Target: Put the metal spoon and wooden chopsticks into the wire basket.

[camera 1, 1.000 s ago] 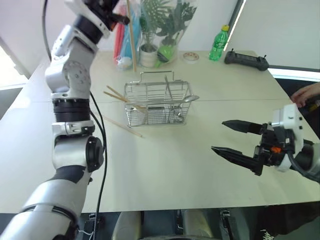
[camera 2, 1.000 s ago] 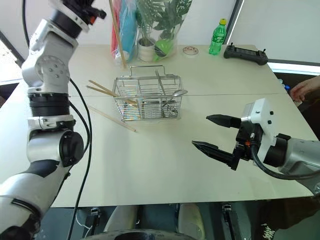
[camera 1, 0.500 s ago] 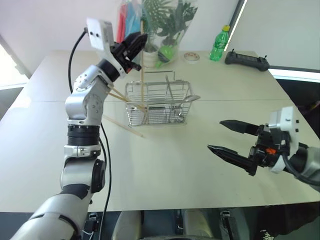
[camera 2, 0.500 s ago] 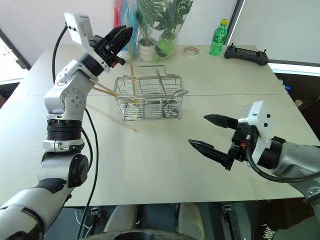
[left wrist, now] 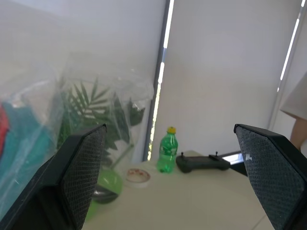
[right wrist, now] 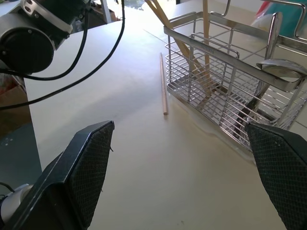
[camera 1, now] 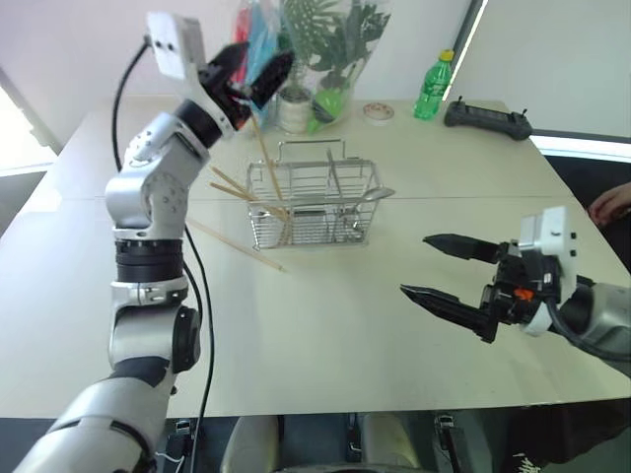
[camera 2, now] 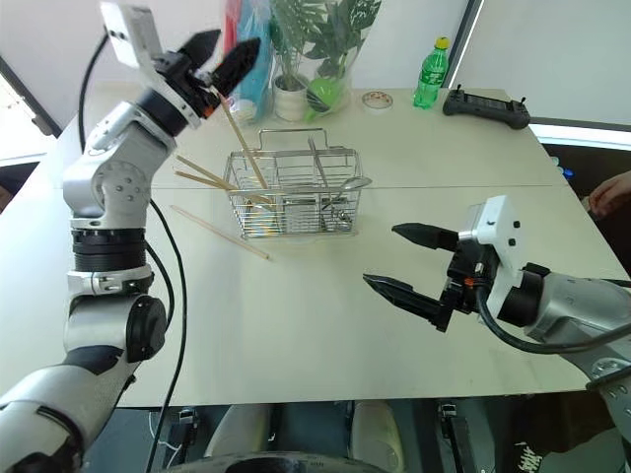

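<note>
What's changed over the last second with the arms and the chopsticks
The left gripper came down from high above the wire basket, carrying a chopstick, then opened and let it go; the stick now leans in the basket's left compartment. One chopstick still lies on the table beside the basket, the metal spoon remains inside, and the right gripper stayed open, holding nothing.

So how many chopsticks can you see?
4 chopsticks. One stands leaning inside the basket, two poke out over its left side, and one lies on the table beside it. More could hide behind the wires.
</note>
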You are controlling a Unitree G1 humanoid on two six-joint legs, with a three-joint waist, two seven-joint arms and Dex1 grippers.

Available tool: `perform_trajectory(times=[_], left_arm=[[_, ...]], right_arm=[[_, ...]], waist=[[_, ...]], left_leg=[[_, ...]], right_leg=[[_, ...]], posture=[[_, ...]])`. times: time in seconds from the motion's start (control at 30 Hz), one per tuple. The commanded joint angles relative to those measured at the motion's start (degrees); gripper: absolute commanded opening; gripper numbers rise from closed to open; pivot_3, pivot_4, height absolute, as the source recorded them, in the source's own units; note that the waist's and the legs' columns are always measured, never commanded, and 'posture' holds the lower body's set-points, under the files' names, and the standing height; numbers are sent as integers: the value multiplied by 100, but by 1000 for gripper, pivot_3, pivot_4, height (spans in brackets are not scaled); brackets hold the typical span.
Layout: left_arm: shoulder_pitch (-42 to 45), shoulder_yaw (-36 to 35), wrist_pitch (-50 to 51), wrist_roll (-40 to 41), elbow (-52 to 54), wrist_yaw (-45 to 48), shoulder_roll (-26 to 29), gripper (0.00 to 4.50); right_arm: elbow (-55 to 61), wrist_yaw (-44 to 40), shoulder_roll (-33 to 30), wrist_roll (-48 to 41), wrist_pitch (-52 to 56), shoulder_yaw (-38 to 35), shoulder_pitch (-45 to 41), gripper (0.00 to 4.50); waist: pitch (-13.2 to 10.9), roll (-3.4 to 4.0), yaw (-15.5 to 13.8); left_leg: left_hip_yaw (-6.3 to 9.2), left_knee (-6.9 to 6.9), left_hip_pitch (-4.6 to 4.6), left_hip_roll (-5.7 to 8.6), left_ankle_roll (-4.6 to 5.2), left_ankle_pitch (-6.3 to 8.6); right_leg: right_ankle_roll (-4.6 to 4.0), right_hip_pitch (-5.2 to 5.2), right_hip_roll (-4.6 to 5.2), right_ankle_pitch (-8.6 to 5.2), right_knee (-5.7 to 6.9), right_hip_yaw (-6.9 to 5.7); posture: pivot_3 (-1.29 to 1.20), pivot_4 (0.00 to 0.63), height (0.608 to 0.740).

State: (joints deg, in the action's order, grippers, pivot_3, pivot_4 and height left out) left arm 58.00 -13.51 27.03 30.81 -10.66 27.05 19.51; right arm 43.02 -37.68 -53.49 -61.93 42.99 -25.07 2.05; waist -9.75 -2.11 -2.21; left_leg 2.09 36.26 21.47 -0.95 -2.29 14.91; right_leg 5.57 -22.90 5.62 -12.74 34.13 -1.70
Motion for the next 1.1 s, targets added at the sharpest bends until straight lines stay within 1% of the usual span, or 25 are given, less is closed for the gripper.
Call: perform_trajectory(times=[0.03,0.07,0.2,0.33,0.47,0.57,0.6,0.7,0.8,0.93,1.03,1.1], left_arm=[[585,-514,150,269,1,-285,315,4457],[641,-560,185,301,-31,-328,359,4457],[1389,-1188,417,474,-640,-859,993,4457],[1702,-1522,554,563,-1016,-1234,1337,4457],[1716,-1716,640,457,-1306,-1626,1673,4457],[1647,-1683,592,207,-1539,-1907,1863,4457],[1613,-1658,531,26,-1713,-2125,1937,4457],[1428,-1315,490,-836,-2312,-2980,2209,4457],[1301,-1128,732,-1286,-2652,-3599,2243,4457],[1129,-1301,1327,-1377,-2737,-4312,1978,4457],[946,-1369,1749,-1405,-2619,-4617,1788,4457],[731,-1340,2106,-1397,-2449,-4705,1552,4457]], right_arm=[[-36,-97,-16,42,-124,-6,-111,4500],[-45,-108,-16,47,-122,1,-124,4500],[-148,-213,-57,116,-116,81,-269,4500],[-161,-245,-36,145,-101,104,-298,4500],[-133,-240,-5,142,-90,115,-290,4500],[-128,-214,14,132,-81,126,-290,4500],[-121,-209,21,141,-83,142,-286,4500],[-113,-217,40,162,-93,183,-275,4500],[-129,-248,42,186,-100,221,-304,4500],[-136,-325,21,226,-123,248,-305,4500],[-115,-356,19,227,-134,236,-299,4500],[-99,-322,42,207,-143,253,-352,4500]], waist=[[0,0,1],[0,0,9],[-2,2,25],[-2,3,17],[-3,1,-4],[-4,-2,3],[-4,-2,4],[-2,2,10],[-3,1,9],[-4,-22,-10],[-4,-22,-4],[-4,-21,0]], left_leg=[[0,0,-1,0,0,0],[0,0,-1,0,0,0],[1,-4,-4,-1,0,0],[0,-8,-5,-2,0,0],[2,-6,-4,-1,-1,0],[1,-3,-4,-1,-1,0],[1,-3,-4,-1,-2,0],[0,-7,-9,-1,-2,0],[1,-10,-11,-2,-2,0],[2,-4,-1,-2,-4,-1],[0,-5,0,2,-5,0],[0,-7,-1,1,-6,0]], right_leg=[[0,0,0,0,0,0],[1,0,0,0,0,0],[2,-2,-2,0,2,-1],[4,-3,-3,0,2,-1],[15,-1,-3,6,2,-1],[15,0,-3,6,2,-1],[15,0,-3,6,2,-1],[17,0,-3,7,4,0],[24,-2,-3,11,9,-1],[26,-4,-2,12,5,-2],[27,-1,3,12,0,-1],[27,-4,3,13,2,-2]], posture=[[0,150,703],[0,150,703],[0,150,703],[0,150,703],[0,150,703],[0,150,703],[0,150,703],[0,150,703],[0,150,703],[0,150,703],[0,150,703],[0,150,703]])
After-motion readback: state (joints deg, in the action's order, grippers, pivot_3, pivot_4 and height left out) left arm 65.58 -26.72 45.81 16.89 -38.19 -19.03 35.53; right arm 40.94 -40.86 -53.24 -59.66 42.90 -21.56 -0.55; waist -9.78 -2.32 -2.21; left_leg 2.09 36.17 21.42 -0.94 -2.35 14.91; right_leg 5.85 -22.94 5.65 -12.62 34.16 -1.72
